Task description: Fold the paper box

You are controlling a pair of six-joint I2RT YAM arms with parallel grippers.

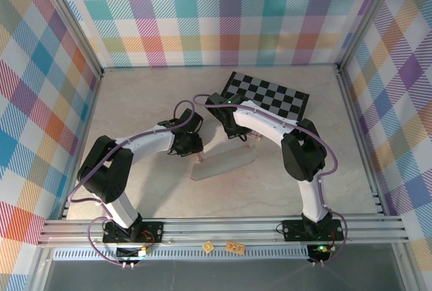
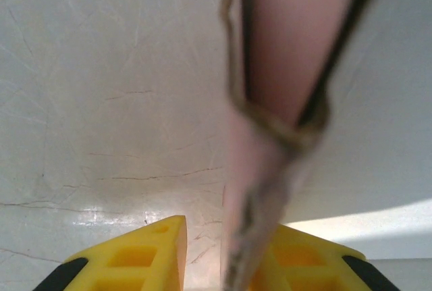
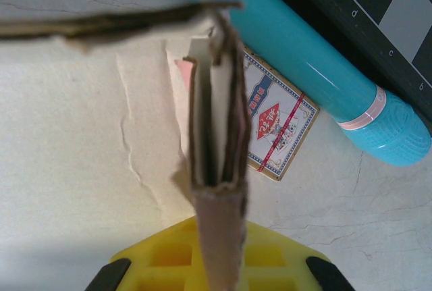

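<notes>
surface: pale marbled table point(image 1: 135, 102), plaid walls around
paper box point(image 1: 226, 163): pink, just in front of checkered board point(image 1: 270, 95), raised between both arms
right gripper point(image 3: 217, 233): clamped on the box edge
left gripper point(image 2: 229, 227): fingers straddle the box; grip unclear
writing: board edge letters "d", "c"; card pack point(image 3: 280, 119) print unreadable

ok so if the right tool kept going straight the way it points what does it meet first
The right tool is shut on the paper box, so that comes first; past it, probably the table beside the printed card pack, though depth is unclear.
</notes>
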